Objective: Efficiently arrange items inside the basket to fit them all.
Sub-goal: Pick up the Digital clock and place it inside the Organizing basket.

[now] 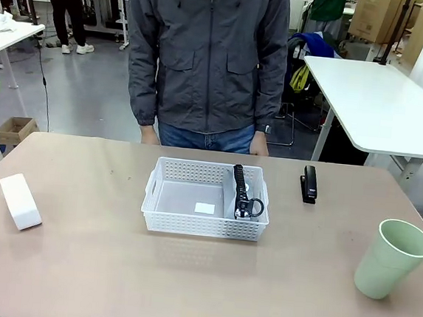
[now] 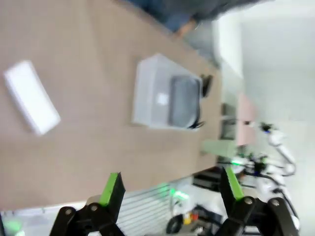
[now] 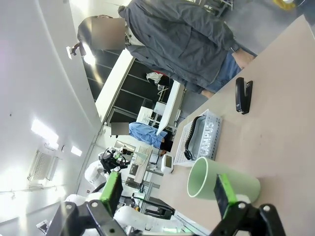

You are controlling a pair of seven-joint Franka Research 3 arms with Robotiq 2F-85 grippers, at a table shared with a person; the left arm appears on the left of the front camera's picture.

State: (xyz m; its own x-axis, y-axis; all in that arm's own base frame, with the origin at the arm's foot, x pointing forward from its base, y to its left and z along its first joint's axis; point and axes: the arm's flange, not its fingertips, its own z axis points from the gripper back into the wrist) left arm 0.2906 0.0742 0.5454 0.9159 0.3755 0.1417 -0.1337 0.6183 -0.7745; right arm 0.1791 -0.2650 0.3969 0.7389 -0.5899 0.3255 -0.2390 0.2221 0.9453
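basket (image 1: 202, 224) with white label (image 1: 204, 208), pouch (image 1: 238, 187) inside

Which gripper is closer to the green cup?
Right. The right gripper has the cup just ahead of it; the left gripper is far off, with the cup small beyond the basket.

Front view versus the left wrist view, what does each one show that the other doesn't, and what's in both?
Front view, not the left wrist: a cardboard box off to the far left. Left wrist, not the front: both fingers of the left gripper, jaws open and holding nothing. Both: the white box, the basket with the pouch inside, and the stapler beside it. A blurred green shape in the wrist view is probably the cup.
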